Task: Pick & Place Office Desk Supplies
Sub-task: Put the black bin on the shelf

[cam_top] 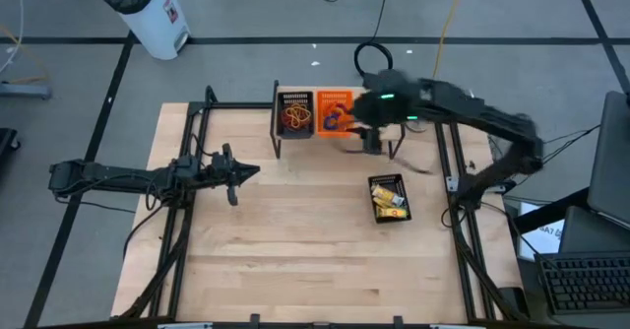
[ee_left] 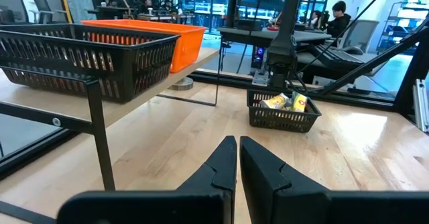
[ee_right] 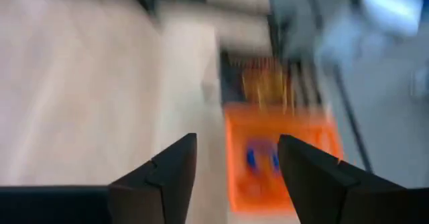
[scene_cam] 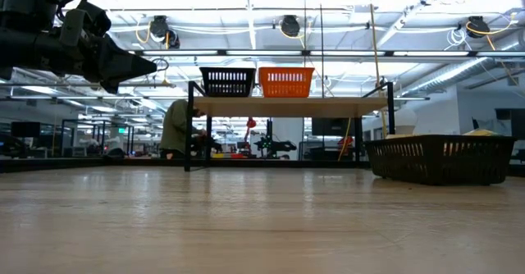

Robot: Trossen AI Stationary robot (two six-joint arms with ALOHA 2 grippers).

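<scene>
On a low shelf (cam_top: 335,137) at the table's far side stand a black basket (cam_top: 295,114) with red and brown rubber-band loops and an orange basket (cam_top: 333,112) with small blue and purple rings (ee_right: 261,158). A second black basket (cam_top: 389,199) with yellow packets (ee_left: 285,102) rests on the table to the right. My right gripper (ee_right: 238,143) hangs open and empty above the orange basket's right end (cam_top: 362,107). My left gripper (cam_top: 231,174) waits shut and level over the table's left part, holding nothing (ee_left: 238,163).
The shelf's thin black legs (ee_left: 100,137) and top board stand between the arms and the far edge. Bare wooden tabletop (cam_top: 295,250) stretches across the near half. A white bin (cam_top: 148,9) stands on the floor beyond the table. People sit in the room behind (scene_cam: 174,130).
</scene>
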